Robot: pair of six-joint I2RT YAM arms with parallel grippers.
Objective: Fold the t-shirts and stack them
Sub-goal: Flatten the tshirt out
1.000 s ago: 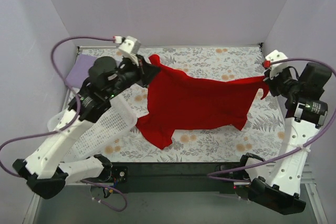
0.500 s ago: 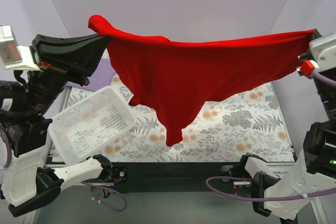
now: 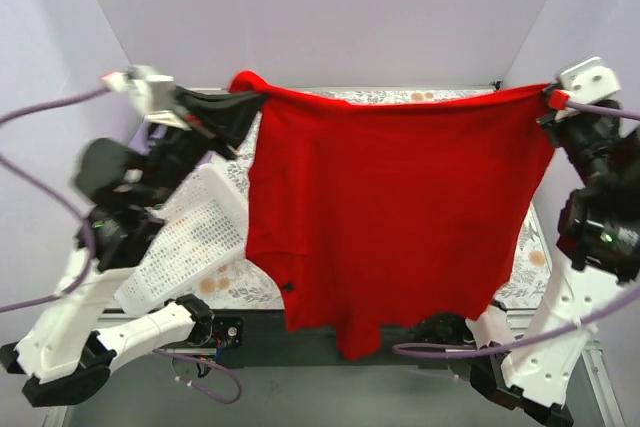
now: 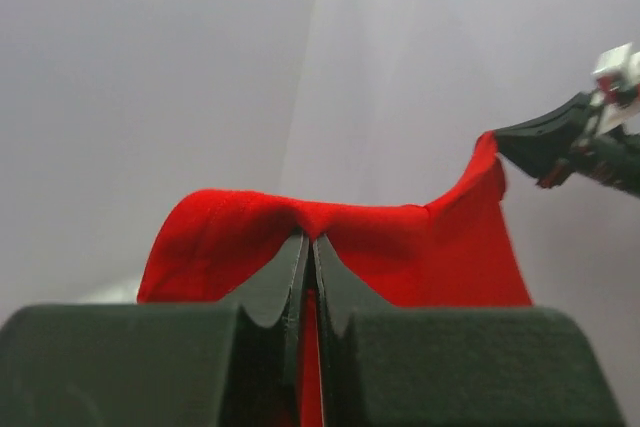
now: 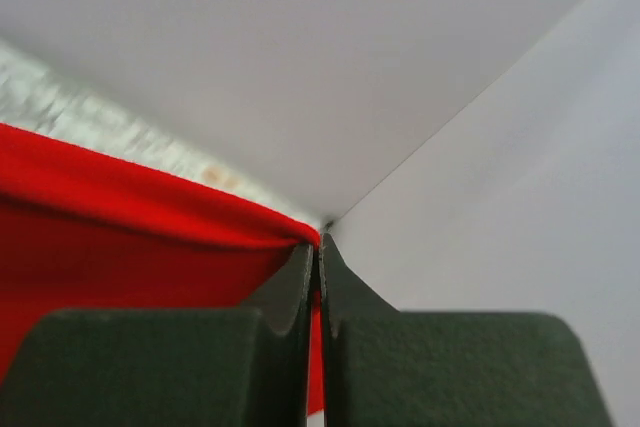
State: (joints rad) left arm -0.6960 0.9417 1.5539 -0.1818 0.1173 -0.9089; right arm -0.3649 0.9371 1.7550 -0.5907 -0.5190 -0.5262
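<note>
Both arms are up high, with the red t-shirt (image 3: pixel 390 207) strung between them like a banner above the far edge of the tabletop. The left gripper (image 3: pixel 255 100) is pinched tight on one upper corner. The left wrist view shows the jaws closed to a sliver, with red cloth bunched over the tips. The right gripper (image 3: pixel 548 107) is clamped just as narrowly on the other corner, and its wrist view shows the fabric running off to the left in a firm line.

The top edge looks taut and close to level. The body hangs free and mostly flat, though the bottom is uneven, with one tail drooping lower near the middle. In the top view that tail covers the near edge of the table (image 3: pixel 530 257).

This reads as the spread-out before the lay-down, and the folding is all ahead. To do it well, both arms should come down together at an even pace, the gap between them unchanged so the top edge has no slack. Let the low tail touch first, then draw the cloth across the table so that it lies down without creasing.

The white basket (image 3: pixel 190 237) sits toward the left edge, close under the shirt's left side. A drift that way could drape fabric over its rim, so favour the centre. Both pinches hold only a little cloth, so a jerky descent might pull a corner loose.
</note>
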